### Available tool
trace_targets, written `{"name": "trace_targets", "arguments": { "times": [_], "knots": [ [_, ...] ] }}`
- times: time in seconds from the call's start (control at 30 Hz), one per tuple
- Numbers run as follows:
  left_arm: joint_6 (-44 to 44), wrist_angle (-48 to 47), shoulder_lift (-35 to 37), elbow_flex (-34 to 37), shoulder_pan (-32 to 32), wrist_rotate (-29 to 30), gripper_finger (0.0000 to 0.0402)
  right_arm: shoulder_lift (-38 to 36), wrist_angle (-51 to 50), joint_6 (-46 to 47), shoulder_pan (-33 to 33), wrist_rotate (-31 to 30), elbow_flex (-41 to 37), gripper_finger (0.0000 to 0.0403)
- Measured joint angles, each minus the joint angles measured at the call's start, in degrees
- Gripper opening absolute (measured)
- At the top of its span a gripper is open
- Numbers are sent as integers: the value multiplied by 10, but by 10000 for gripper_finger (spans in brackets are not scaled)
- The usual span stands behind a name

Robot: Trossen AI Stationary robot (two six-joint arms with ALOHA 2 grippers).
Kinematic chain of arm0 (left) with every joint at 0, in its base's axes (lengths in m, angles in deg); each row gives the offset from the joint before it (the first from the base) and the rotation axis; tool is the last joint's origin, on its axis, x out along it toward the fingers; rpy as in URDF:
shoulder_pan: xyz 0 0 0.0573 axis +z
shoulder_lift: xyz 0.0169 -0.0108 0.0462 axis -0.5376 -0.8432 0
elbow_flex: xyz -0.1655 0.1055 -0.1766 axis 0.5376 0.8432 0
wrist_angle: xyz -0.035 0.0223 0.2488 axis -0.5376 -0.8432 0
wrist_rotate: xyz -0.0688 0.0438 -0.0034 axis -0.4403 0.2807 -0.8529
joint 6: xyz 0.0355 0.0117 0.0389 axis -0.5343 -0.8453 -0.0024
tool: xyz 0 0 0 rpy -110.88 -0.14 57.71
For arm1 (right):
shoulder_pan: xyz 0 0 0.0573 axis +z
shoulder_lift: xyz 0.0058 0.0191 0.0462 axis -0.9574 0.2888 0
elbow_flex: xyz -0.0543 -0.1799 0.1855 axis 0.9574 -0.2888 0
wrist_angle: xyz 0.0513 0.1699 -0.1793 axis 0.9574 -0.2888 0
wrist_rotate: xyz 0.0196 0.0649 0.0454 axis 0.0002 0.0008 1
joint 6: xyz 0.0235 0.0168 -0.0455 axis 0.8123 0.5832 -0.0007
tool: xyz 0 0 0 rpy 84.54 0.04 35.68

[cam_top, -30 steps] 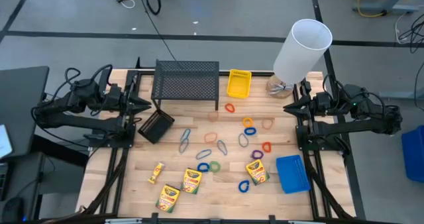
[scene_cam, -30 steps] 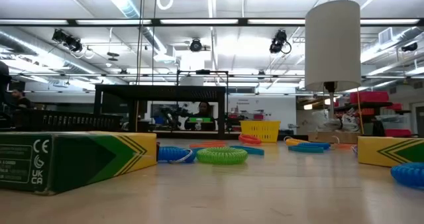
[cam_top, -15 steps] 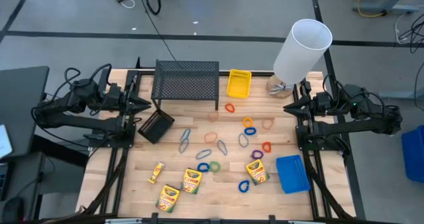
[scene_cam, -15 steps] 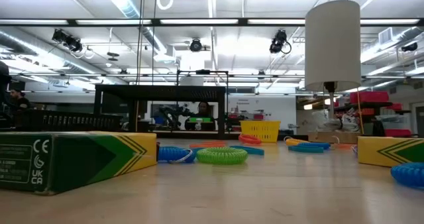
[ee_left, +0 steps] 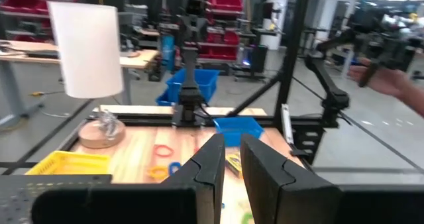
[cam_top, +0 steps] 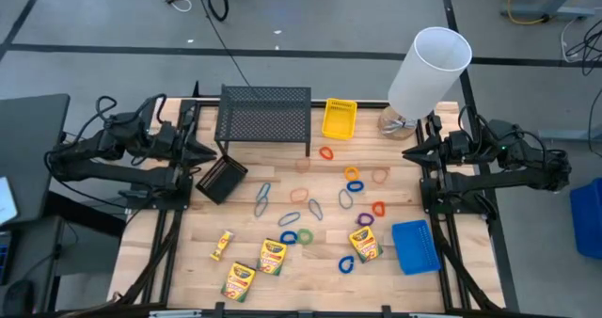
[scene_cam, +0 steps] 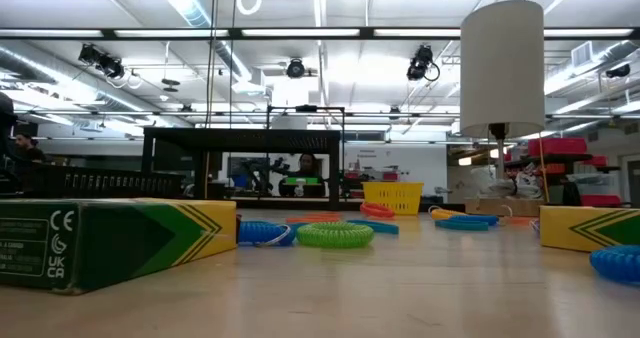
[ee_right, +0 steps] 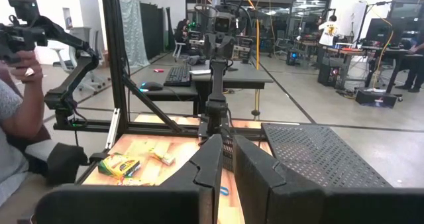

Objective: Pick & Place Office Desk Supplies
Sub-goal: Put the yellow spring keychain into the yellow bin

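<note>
Crayon boxes (cam_top: 273, 256) (cam_top: 239, 280) (cam_top: 365, 245) lie flat on the near half of the wooden table. Coloured loops, among them orange (cam_top: 326, 153), blue (cam_top: 354, 174) and green (cam_top: 305, 235), are scattered over the middle. A yellow bin (cam_top: 339, 119) stands at the far edge, a blue bin (cam_top: 416, 246) near right, and a black bin (cam_top: 222, 179) set at an angle at the left. My left gripper (cam_top: 209, 152) hovers level at the left edge and my right gripper (cam_top: 406, 153) at the right edge. Both have fingers close together with nothing between them, far from every object.
A black wire-mesh rack (cam_top: 264, 119) stands at the far left-centre. A tall white cylinder (cam_top: 429, 71) on a wooden base rises at the far right. A person's hand (ee_left: 391, 81) and arm show beyond the table's near side.
My left arm's wrist has turned slightly in place. Nothing on the table has moved.
</note>
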Motion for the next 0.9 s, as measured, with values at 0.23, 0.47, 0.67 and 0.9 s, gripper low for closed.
{"name": "trace_targets", "arguments": {
  "times": [0.23,0.47,0.67,0.9],
  "knots": [
    [-11,44,-23,0,0,-14,58,0,2,17,0,0,0,48],
    [-24,72,-52,0,0,34,58,0,50,41,0,0,0,48],
    [-33,69,-84,0,0,98,58,3,62,45,0,-13,0,48],
    [-22,64,-161,0,-8,80,58,58,65,52,0,-73,-38,48]
  ]
}}
